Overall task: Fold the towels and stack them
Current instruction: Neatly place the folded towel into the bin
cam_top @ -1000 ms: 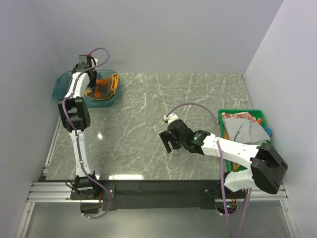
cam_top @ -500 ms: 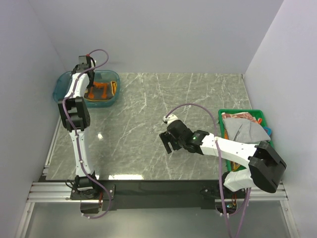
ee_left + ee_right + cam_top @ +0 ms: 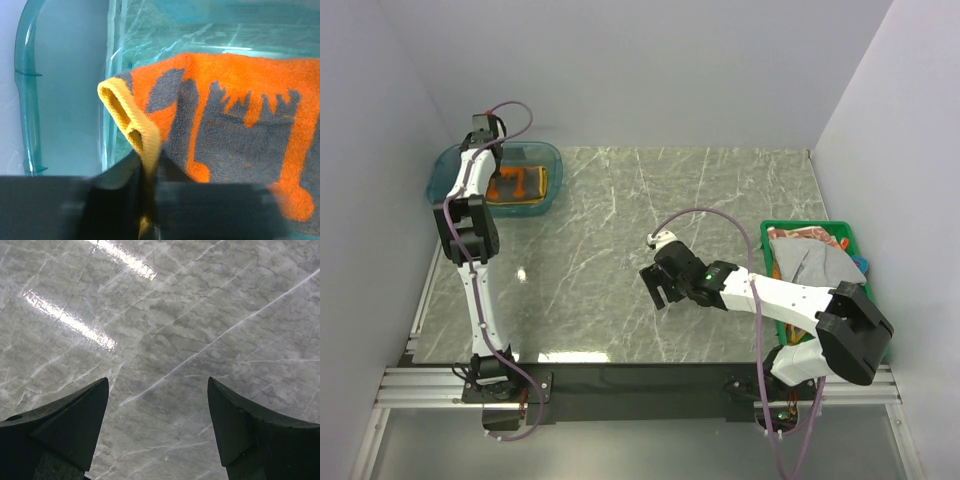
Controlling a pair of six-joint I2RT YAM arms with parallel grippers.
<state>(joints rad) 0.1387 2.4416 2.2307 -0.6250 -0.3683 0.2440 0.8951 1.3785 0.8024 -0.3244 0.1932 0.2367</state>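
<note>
Left fingers [image 3: 200, 205] clamped on the yellow hem [image 3: 125, 117] of the orange towel [image 3: 240, 125] inside the teal tub [image 3: 27, 100], far left; right fingers [image 3: 70, 425] apart over the bench [image 3: 175, 315] centre; further towels [image 3: 815, 265] in the green crate [image 3: 767, 245], right.

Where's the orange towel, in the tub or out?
In: the orange towel lies inside the teal tub, hem pinched by left gripper.

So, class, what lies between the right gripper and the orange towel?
Bare marble table, then the teal tub's wall around the towel; top view shows it.
</note>
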